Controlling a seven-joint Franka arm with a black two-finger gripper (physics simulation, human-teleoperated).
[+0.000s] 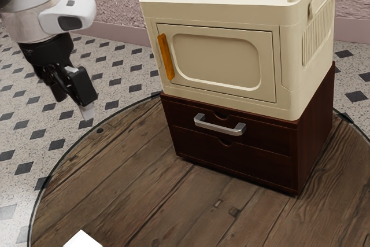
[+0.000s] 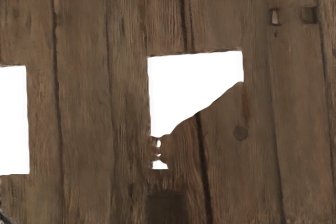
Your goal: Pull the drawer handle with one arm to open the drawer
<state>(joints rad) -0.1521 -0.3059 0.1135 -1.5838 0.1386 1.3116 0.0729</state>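
Observation:
In the exterior view, my gripper (image 1: 73, 106) hangs open at the left, its fingers apart with nothing seen between them. Well to its right stands a dark reddish-brown drawer unit (image 1: 231, 163) with a silver bar handle (image 1: 219, 125) on its upper front. The upper drawer (image 1: 266, 136) sits flush with the unit's front, shut. A wide gap separates gripper and handle, and they do not touch.
A cream cabinet (image 1: 214, 13) with an orange handle (image 1: 166, 57) rests on the drawer unit. Below is a round wooden table (image 1: 144, 201). White patches show on the wood (image 2: 84, 98) in the wrist view, one near the middle (image 2: 186, 87).

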